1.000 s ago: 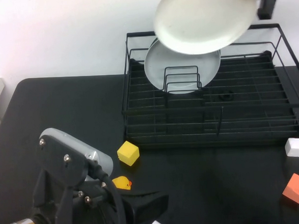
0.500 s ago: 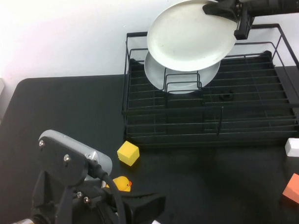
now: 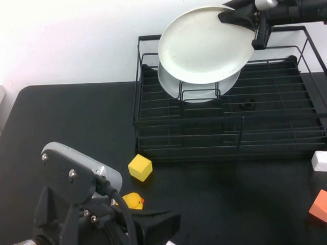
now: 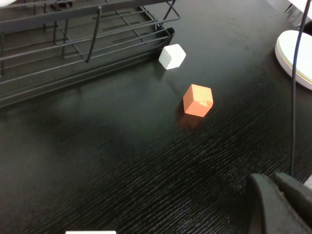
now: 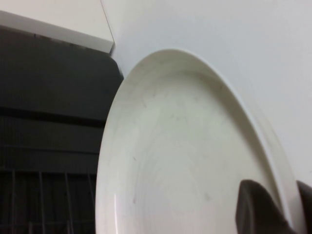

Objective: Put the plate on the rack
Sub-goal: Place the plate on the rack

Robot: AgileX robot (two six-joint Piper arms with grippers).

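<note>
the right claw (image 3: 245, 23) pinched the plate (image 3: 204, 45) by its rim, tilted above the rack (image 3: 271, 124) for slotting, while the left claw (image 4: 280, 204), grip unclear, sat parked high over the surface (image 3: 66, 120).

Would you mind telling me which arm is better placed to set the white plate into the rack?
The right: the right claw already grips the rim of the glossy white round plate above the black wire rack. The left claw sits high near the table's front, far off.
</note>
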